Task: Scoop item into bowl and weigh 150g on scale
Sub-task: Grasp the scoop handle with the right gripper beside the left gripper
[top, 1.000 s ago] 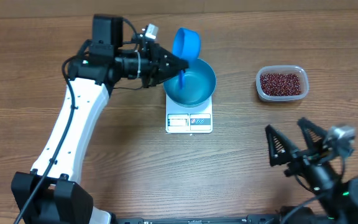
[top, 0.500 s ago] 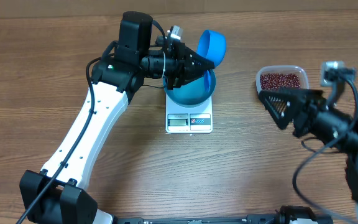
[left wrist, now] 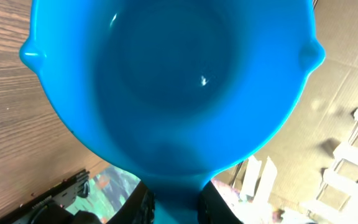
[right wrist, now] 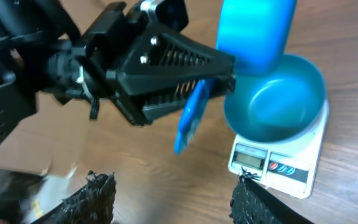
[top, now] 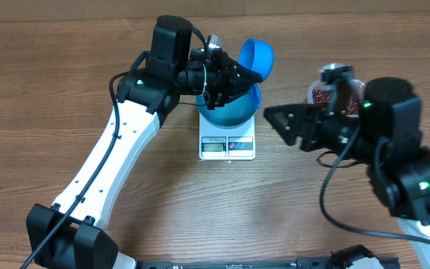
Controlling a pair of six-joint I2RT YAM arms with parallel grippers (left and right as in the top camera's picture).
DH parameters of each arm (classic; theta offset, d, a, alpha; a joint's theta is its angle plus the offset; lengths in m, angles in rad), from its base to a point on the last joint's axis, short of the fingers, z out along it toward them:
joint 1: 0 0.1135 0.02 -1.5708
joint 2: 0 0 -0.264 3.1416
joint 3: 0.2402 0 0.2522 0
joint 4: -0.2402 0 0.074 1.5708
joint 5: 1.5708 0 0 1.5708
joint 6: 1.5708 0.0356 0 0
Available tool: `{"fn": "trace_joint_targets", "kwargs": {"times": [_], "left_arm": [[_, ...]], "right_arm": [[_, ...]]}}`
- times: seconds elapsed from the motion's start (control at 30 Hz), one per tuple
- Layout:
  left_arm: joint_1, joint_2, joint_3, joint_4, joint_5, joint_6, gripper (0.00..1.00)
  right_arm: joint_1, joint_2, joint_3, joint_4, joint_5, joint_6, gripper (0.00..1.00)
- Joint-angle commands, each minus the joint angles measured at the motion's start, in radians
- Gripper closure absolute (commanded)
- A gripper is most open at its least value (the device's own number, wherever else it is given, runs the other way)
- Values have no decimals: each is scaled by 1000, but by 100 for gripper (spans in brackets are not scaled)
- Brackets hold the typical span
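Beans (top: 321, 97), location? (Observer)

Operator: All that I can see lie in the clear tub (top: 310, 94) at the right of the overhead frame. My right arm (top: 394, 149) covers most of it. I find no grains anywhere else.

Observer: Bowl and scale?

Operator: The bowl (right wrist: 272, 102) stands on the scale (right wrist: 278, 171), at the centre of the overhead frame. In the right wrist view its inside is bare shiny blue, with no grain in it. The display is too small for me to read. My judgement: placement is done, while scooping and weighing have not begun.

Observer: Hands?

Operator: My left gripper (top: 246, 77) is pinched on the handle of the scoop (top: 257, 58). The scoop hangs above the bowl's far rim with its cup turned on edge, and the left wrist view shows the cup empty. My right gripper (right wrist: 174, 198) is spread with nothing between its fingers. It sits between the tub and the scale, pointing toward the bowl.

Observer: Remaining?

Operator: As I judge it, nearly everything. I take the scoop to the tub, fill it and tip it into the bowl, repeating until the scale shows the target weight.
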Motion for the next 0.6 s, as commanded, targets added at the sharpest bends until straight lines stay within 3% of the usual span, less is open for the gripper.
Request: {"fn": "trace_joint_targets", "kwargs": {"times": [0.0,0.17,0.57], "left_arm": [[-16,-2,16,3,-25,-30,91],[-42,-2,16,3,-27,-56,90],[-45,-2,16,3,-86,-55,90]], "right_arm": [[100,29,17,29,265,87,36],[192,126,17,91,296,108,34],[201,181,18,182,399,108,39]]}}
